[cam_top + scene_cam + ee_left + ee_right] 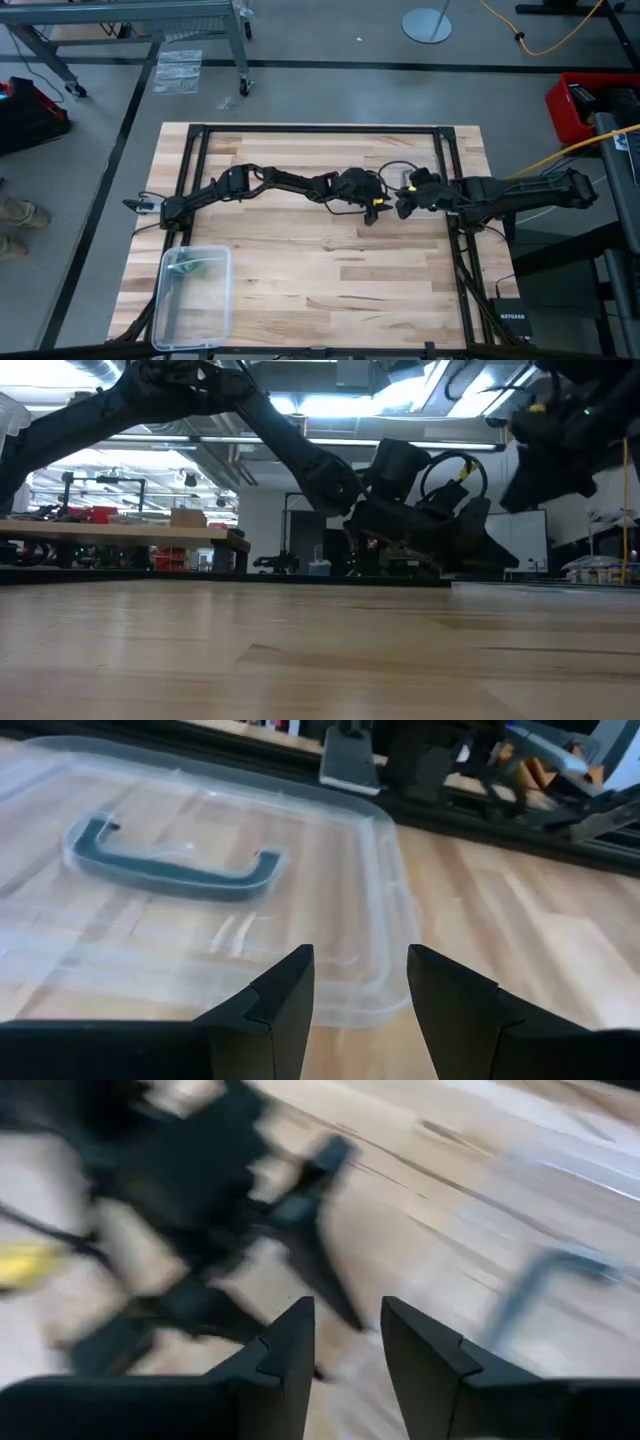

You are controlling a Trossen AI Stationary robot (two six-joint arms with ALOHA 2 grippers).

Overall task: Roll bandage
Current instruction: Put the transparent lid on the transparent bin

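Neither claw has anything in it: the left claw (360, 995) and the right claw (347, 1345) both hang apart, facing each other mid-table (300, 260). The bandage looks like a green bit inside the clear box (195, 295), well off from both, so its direction can't be read. Next move probably means fetching it first.

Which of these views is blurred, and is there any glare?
Right wrist view: motion-smeared; the left arm and wooden table streak, while the right gripper stays sharp. Left wrist view: crisp, faint sheen on the clear plastic lid. Low view: bright ceiling lights silhouette the arms. High view: evenly lit.
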